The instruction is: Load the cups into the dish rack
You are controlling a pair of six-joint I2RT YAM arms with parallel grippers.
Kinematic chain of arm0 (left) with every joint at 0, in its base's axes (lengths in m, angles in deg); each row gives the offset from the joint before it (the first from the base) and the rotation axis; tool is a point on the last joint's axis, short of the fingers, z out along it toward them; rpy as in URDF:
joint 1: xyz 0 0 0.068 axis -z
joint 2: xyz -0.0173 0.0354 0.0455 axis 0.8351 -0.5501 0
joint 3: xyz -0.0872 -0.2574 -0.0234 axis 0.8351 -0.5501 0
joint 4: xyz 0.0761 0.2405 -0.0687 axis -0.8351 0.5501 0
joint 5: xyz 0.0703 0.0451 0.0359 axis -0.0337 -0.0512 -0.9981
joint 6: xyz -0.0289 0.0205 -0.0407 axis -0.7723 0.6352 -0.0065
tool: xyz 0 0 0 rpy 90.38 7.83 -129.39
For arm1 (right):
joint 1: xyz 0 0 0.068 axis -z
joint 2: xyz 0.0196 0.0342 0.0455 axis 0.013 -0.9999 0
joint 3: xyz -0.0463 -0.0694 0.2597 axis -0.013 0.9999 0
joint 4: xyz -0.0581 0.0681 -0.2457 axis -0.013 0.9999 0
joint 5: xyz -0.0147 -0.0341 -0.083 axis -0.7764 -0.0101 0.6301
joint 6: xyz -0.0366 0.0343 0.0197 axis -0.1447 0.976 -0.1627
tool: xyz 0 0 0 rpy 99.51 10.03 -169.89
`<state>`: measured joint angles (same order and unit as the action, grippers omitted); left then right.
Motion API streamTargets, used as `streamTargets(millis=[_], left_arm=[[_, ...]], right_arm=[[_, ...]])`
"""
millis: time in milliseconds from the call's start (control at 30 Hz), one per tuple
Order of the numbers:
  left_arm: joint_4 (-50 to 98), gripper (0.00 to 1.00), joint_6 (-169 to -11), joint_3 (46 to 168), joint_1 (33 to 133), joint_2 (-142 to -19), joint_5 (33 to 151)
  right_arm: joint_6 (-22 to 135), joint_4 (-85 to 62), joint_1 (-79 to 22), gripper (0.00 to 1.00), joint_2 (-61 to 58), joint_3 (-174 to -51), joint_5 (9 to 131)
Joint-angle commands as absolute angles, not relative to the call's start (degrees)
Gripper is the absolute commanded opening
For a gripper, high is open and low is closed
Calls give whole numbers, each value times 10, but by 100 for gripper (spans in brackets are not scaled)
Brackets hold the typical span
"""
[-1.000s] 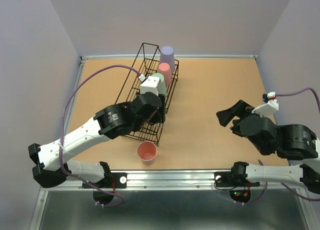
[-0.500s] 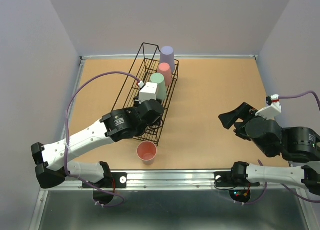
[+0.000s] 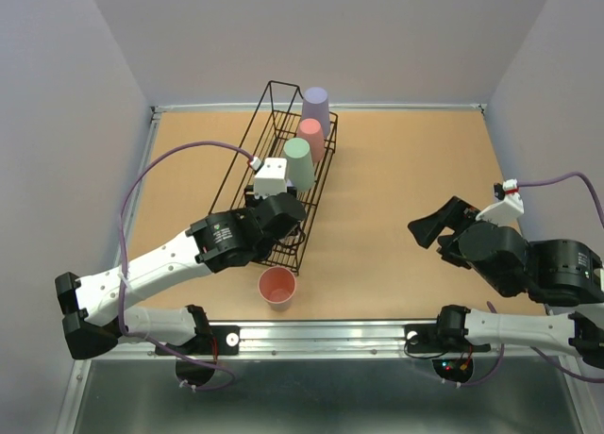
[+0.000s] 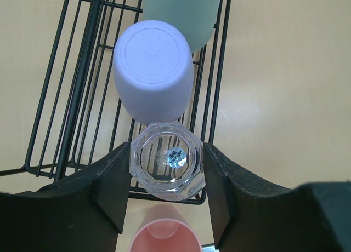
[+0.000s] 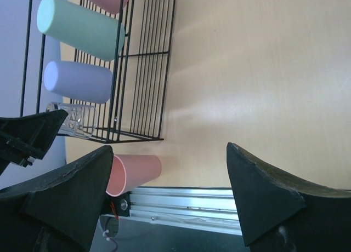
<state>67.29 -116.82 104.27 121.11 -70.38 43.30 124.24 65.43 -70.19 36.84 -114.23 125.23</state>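
Observation:
The black wire dish rack (image 3: 247, 160) holds a lavender cup (image 3: 316, 107), a pink cup (image 3: 310, 135) and a mint green cup (image 3: 298, 160), all upside down in a row. In the left wrist view my left gripper (image 4: 167, 153) is shut on the clear cup (image 4: 167, 165), bottom up, at the rack's (image 4: 88, 55) near end. It sits just in front of a second lavender cup (image 4: 153, 76). Both of these cups are hidden under the arm in the top view. A pink cup (image 3: 277, 286) stands upright on the table in front of the rack. My right gripper (image 3: 436, 225) is open and empty, far to the right.
The metal rail (image 3: 330, 338) runs along the table's near edge, just in front of the loose pink cup (image 5: 134, 172). The right wrist view looks across bare wood table (image 5: 247, 71) toward the rack (image 5: 148, 71). Grey walls enclose the table.
My left arm has drawn back toward the rack's near end, uncovering the mint green cup in the top view. My right arm has shifted slightly.

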Motion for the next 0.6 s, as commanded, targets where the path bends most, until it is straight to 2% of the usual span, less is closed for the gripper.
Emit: streamTargets(millis=[0, 567], left_arm=[[647, 0, -1166, 1028, 1212, -692, 390], [610, 0, -1179, 977, 1212, -691, 378]], right_arm=[[1249, 673, -701, 88, 361, -1139, 1253], [1254, 673, -702, 88, 358, -1134, 1244]])
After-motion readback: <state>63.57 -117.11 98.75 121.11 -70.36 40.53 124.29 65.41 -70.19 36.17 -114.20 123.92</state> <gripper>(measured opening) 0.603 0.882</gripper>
